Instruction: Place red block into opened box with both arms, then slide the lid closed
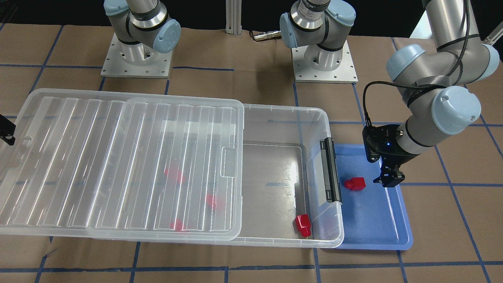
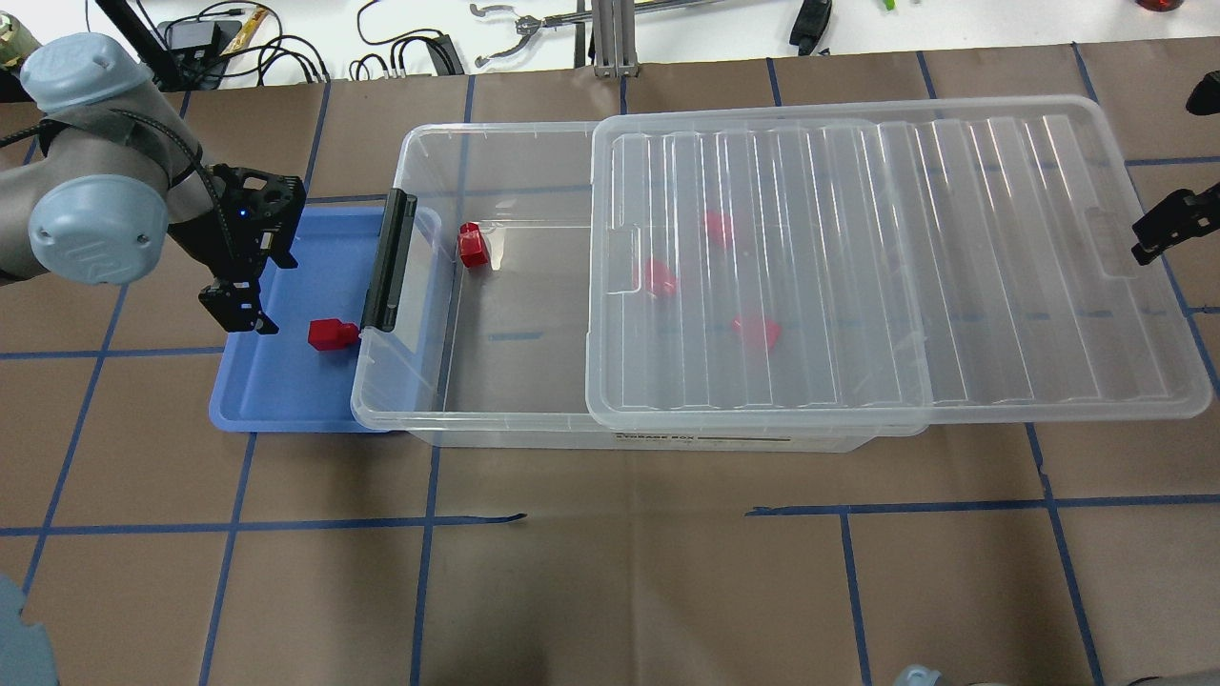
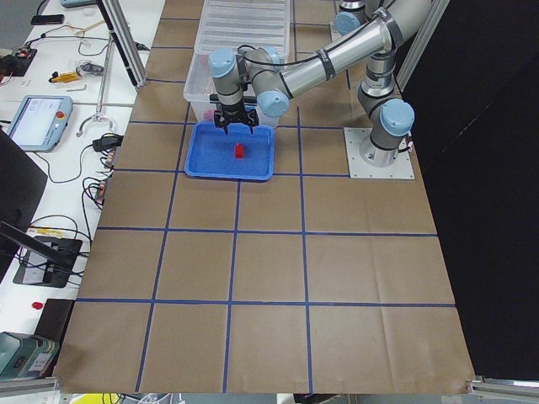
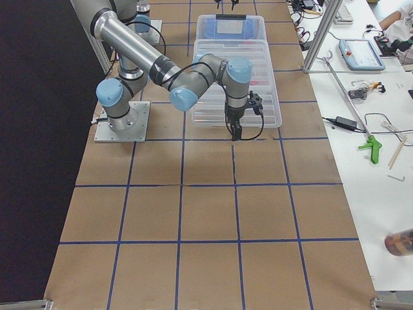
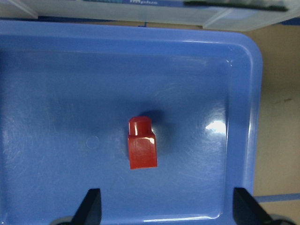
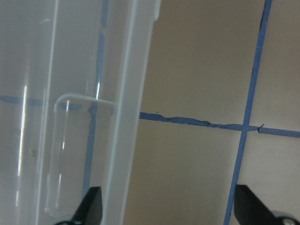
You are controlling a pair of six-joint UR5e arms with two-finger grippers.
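One red block (image 1: 355, 183) (image 5: 142, 149) lies on its side in the blue tray (image 1: 373, 232), next to the box's black latch bar (image 1: 330, 169). My left gripper (image 1: 391, 181) (image 5: 168, 211) hangs open just above the tray, beside the block and apart from it. The clear box (image 2: 496, 133) is open at its latch end. The ribbed lid (image 2: 905, 267) covers the rest and overhangs the far end. At that overhanging short end my right gripper (image 2: 1163, 229) (image 6: 168, 211) is open, with the lid's rim (image 6: 131, 117) showing between its fingers.
Another red block (image 2: 472, 245) lies in the uncovered part of the box, and three more show blurred through the lid (image 1: 118, 157). Both arm bases (image 1: 135, 59) stand behind the box. Brown paper with blue tape lines covers the table.
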